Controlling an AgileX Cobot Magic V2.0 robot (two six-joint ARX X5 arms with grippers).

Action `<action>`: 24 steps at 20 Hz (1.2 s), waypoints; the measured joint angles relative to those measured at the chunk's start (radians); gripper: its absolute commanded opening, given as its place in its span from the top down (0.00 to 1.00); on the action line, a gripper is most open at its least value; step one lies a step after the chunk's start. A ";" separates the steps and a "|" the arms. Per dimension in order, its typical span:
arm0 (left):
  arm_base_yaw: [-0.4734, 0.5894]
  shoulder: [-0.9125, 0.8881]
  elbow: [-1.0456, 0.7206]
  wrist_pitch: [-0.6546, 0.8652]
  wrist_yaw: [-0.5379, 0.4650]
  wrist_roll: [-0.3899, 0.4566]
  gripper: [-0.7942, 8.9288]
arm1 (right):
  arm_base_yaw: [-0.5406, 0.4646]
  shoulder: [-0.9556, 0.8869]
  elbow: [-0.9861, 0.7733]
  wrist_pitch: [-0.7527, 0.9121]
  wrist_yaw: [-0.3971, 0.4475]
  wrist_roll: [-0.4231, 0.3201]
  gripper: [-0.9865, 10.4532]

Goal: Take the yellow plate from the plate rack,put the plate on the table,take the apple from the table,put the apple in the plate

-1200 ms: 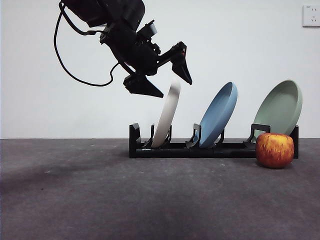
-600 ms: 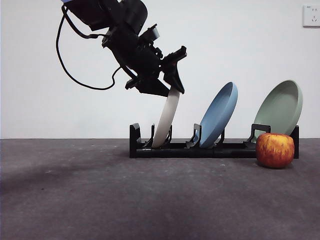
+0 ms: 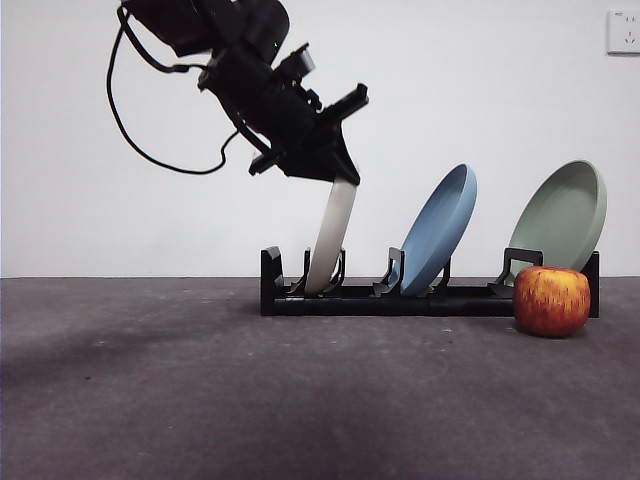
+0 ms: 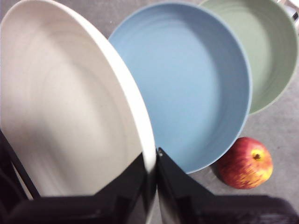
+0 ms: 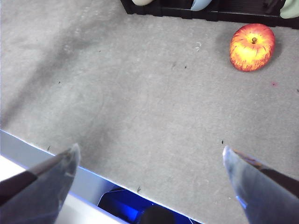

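The yellow plate (image 3: 330, 240) is pale cream and stands on edge in the leftmost slot of the black plate rack (image 3: 420, 298). My left gripper (image 3: 338, 172) is shut on the plate's top rim; the left wrist view shows both jaws pinching the rim (image 4: 150, 163) of the plate (image 4: 65, 116). The red apple (image 3: 551, 300) rests on the table (image 3: 250, 400) in front of the rack's right end, and shows in the left wrist view (image 4: 245, 162) and right wrist view (image 5: 252, 46). My right gripper (image 5: 149, 165) is open and empty, above the table's near edge.
A blue plate (image 3: 437, 228) stands in the rack's middle slot and a pale green plate (image 3: 563, 215) in the right slot, behind the apple. A wall socket (image 3: 622, 30) is at the top right. A black cable (image 3: 125, 120) hangs from the left arm.
My left gripper has closed on the cream plate's top rim. The plate now stands a little more upright in its slot.
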 measured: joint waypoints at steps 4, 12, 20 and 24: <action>0.013 -0.082 0.000 -0.015 0.014 -0.001 0.93 | 0.000 0.000 0.000 0.000 0.000 0.000 0.37; -0.039 -0.313 0.000 -0.381 -0.059 0.177 0.92 | 0.000 0.000 0.000 0.000 0.000 0.000 0.37; -0.370 -0.381 -0.003 -0.821 -0.541 0.410 0.92 | 0.000 0.000 0.000 0.019 0.000 0.000 0.37; -0.500 -0.364 -0.127 -0.751 -0.677 0.409 0.92 | 0.000 0.000 0.000 0.019 0.000 0.000 0.37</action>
